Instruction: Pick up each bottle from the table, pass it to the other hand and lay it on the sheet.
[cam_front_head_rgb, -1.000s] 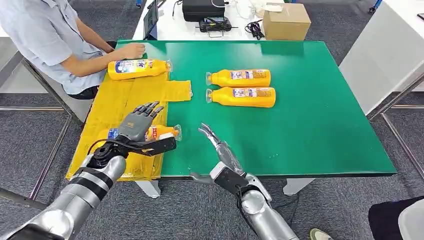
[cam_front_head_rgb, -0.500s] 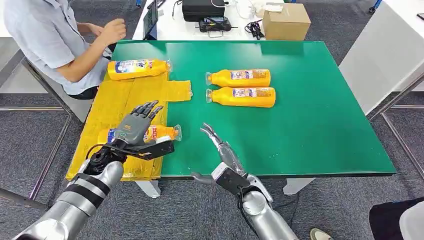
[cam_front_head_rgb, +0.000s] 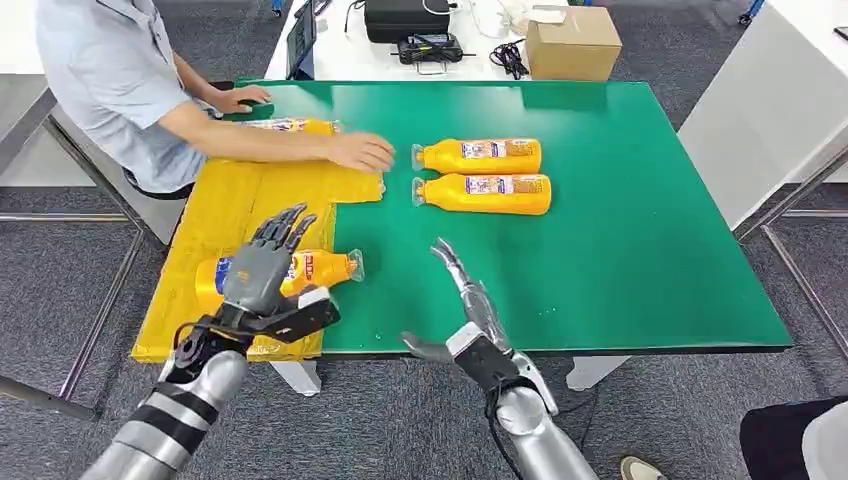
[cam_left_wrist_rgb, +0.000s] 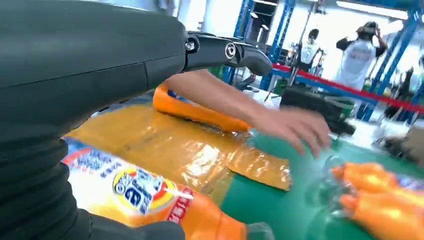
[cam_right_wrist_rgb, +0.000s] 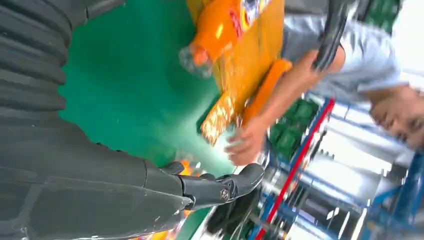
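Silver arms (cam_front_head_rgb: 175, 420), black bands, dark fingers (cam_front_head_rgb: 283, 226)

One orange plastic bottle (cam_front_head_rgb: 300, 270) lies flat on the yellow plastic sheet (cam_front_head_rgb: 240, 200) under the left hand (cam_front_head_rgb: 262, 275); two more (cam_front_head_rgb: 482, 156) (cam_front_head_rgb: 485, 193) lie side by side well beyond the right hand (cam_front_head_rgb: 465, 300).

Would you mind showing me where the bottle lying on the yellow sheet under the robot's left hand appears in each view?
Head view: bottle, lower left, partly behind the left hand.
Left wrist view: bottle, along the lower edge.
Right wrist view: bottle, at the top.
Shared landmark: the yellow sheet beneath it.
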